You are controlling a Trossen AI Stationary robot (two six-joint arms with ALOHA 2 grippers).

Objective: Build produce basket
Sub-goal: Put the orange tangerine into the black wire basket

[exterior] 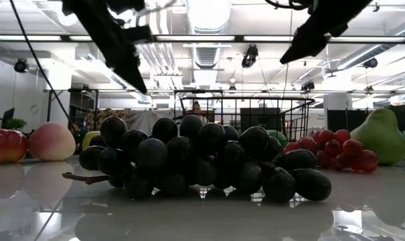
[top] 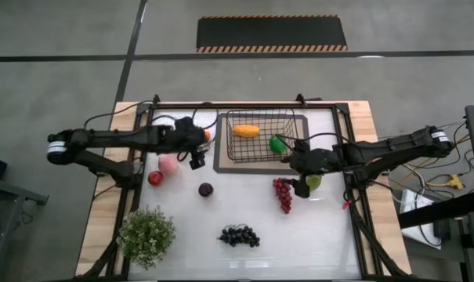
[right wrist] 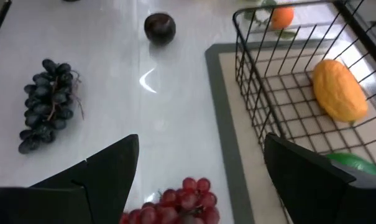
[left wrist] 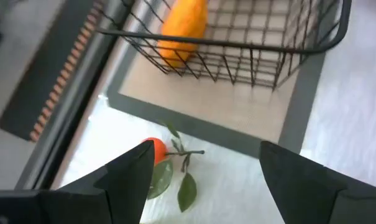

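The black wire basket (top: 256,135) stands on a dark-rimmed mat, with an orange mango (top: 246,131) and a green pepper (top: 277,143) inside. My left gripper (left wrist: 204,149) hovers open above an orange fruit with leaves (left wrist: 155,150), by the basket's left side (top: 199,149). My right gripper (right wrist: 201,140) hovers open at the basket's near right corner (top: 296,166), above the red grapes (right wrist: 175,208). On the table lie a pear (top: 312,182), a plum (top: 205,189), dark grapes (top: 239,236), a peach (top: 168,164) and a red apple (top: 155,178).
A bushy potted plant (top: 146,235) stands at the near left corner. A striped dark floor mat (top: 272,34) lies beyond the table. White tabletop shows between the plum, both grape bunches and the near edge.
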